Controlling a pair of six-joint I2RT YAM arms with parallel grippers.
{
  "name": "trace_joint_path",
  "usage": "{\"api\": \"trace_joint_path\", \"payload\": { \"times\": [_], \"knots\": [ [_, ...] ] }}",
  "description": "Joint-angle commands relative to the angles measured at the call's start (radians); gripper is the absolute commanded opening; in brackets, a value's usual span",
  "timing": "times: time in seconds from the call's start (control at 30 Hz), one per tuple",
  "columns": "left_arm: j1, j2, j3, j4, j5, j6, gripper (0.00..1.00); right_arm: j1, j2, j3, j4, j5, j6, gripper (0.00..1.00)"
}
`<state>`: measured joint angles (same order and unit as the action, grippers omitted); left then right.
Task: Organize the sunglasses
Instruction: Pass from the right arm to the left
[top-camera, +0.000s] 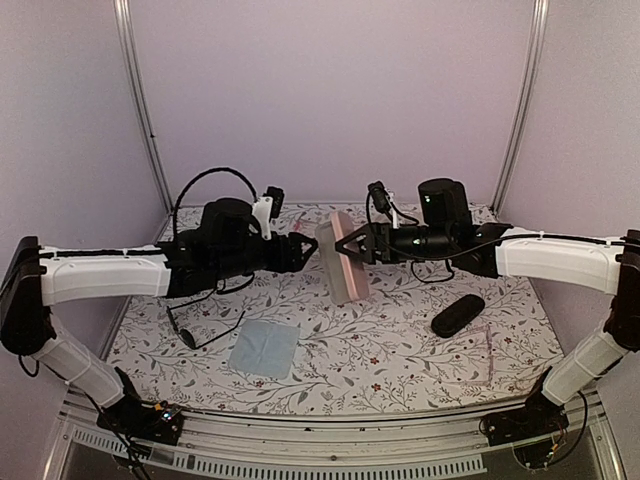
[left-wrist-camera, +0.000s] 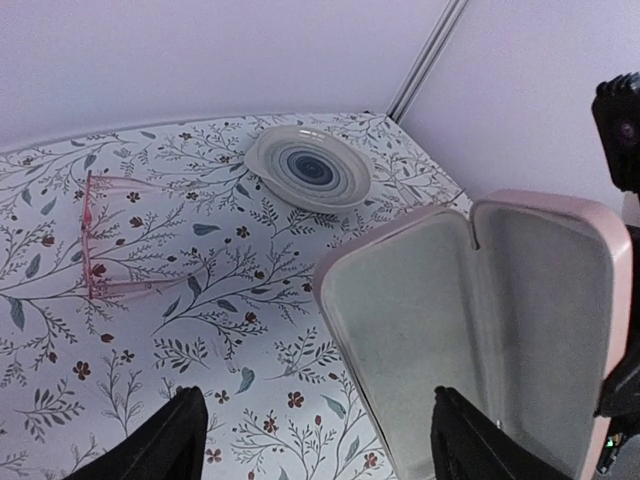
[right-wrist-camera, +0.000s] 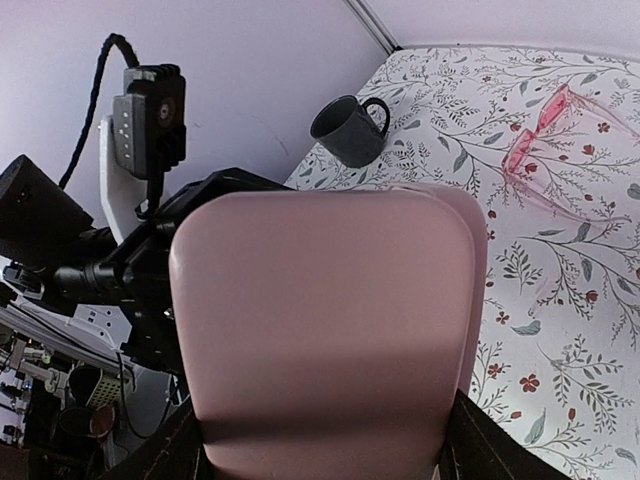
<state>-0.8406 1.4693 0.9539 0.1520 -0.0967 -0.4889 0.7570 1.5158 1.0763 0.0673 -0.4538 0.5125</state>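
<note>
— Pink case (top-camera: 343, 258) hangs open, clamped in the right end effector (right-wrist-camera: 325, 455); left end effector (left-wrist-camera: 320, 440) spread beside it.
— Sunglasses (top-camera: 207, 333)?
— On the tabletop (top-camera: 400, 350) by the cloth (top-camera: 265, 348), untouched. Next, I'd say, the left must grip the pink case.

Both arms reach inward, left hand (top-camera: 308, 246) spread, right hand (top-camera: 347, 243) clamping pink case (top-camera: 345, 282).

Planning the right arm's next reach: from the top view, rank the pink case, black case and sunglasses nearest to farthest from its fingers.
1. pink case, raised at the centre.
2. black case, lying to the right.
3. sunglasses, across on the left.
</note>
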Motion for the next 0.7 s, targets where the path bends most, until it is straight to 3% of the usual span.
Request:
{"api": "trace_joint_path", "payload": {
  "times": [0.0, 0.67],
  "knots": [
    [-0.023, 0.063, 0.037, -0.015, -0.02, -0.041, 0.75, 0.0, 0.004, 0.042, 0.027, 0.007, 0.013, 0.0],
    [-0.015, 0.181, 0.043, 0.09, 0.09, -0.168, 0.61, -0.001, -0.006, 0.022, 0.079, -0.022, 0.032, 0.0]
  ]
}}
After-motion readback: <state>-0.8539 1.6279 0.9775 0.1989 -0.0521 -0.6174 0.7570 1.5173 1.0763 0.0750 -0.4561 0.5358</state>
